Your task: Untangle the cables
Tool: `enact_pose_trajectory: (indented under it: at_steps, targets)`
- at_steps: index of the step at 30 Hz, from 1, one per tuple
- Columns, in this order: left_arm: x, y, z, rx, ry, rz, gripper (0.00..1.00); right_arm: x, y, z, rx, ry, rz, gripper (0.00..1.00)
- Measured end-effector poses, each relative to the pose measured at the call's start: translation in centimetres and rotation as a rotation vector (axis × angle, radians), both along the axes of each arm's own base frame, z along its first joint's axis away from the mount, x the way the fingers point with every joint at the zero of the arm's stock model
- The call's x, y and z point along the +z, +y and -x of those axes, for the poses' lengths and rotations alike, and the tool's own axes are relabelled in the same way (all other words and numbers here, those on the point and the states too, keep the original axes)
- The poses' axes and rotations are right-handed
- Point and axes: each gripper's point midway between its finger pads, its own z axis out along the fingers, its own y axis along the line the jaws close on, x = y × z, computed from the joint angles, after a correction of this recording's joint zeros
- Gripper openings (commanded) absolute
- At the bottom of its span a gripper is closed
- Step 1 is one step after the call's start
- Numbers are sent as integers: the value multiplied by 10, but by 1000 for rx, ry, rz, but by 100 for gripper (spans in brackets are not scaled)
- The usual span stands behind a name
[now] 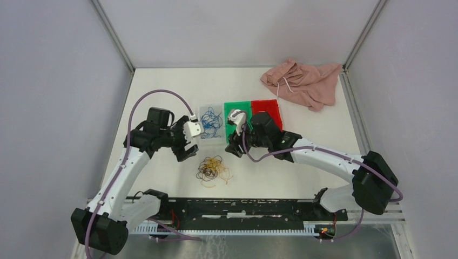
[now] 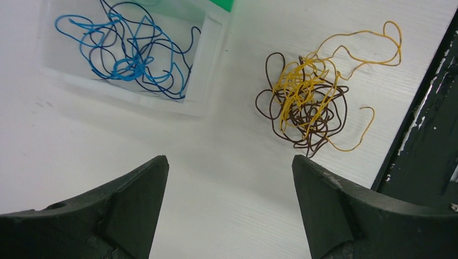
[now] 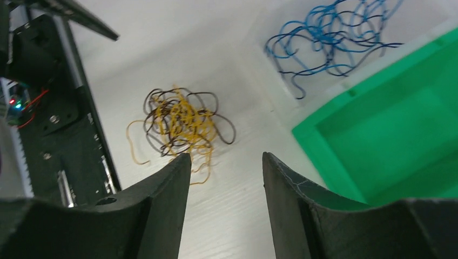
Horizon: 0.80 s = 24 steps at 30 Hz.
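A tangled clump of yellow-orange and dark brown cables (image 1: pixel 213 170) (image 2: pixel 313 97) (image 3: pixel 181 121) lies on the white table near the front. Blue cables (image 1: pixel 210 121) (image 2: pixel 129 54) (image 3: pixel 329 32) lie loose inside a clear bin (image 1: pixel 211 138). My left gripper (image 1: pixel 185 152) (image 2: pixel 229 164) hovers left of the clump, jaws wide open with only bare table between them. To the right of the clump, my right gripper (image 1: pixel 234 148) (image 3: pixel 227 159) hangs open and empty beside the green bin.
A green bin (image 1: pixel 238 107) (image 3: pixel 389 135) and a red bin (image 1: pixel 268 109) stand in a row with the clear bin. A pink cloth (image 1: pixel 303 82) with a white drawstring lies at the back right. The black rail (image 1: pixel 243 208) runs along the near edge.
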Motion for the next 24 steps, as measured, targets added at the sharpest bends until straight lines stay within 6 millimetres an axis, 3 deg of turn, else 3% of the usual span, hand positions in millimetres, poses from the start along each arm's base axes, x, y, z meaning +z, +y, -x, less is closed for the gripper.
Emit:
enact_pose_trajectory:
  at_steps: [3,8,15,24]
  targets:
    - [-16,2,3,7,48,-9,90,-9,10,28,110,34,-12,54]
    - [-40,0,10,-7,140,-7,84,-7,29,50,194,26,-48,52]
    - [-64,-11,14,-40,253,12,74,-21,35,44,112,74,-63,48]
    - [-89,-41,5,-77,416,-5,70,-26,9,49,30,57,-99,50]
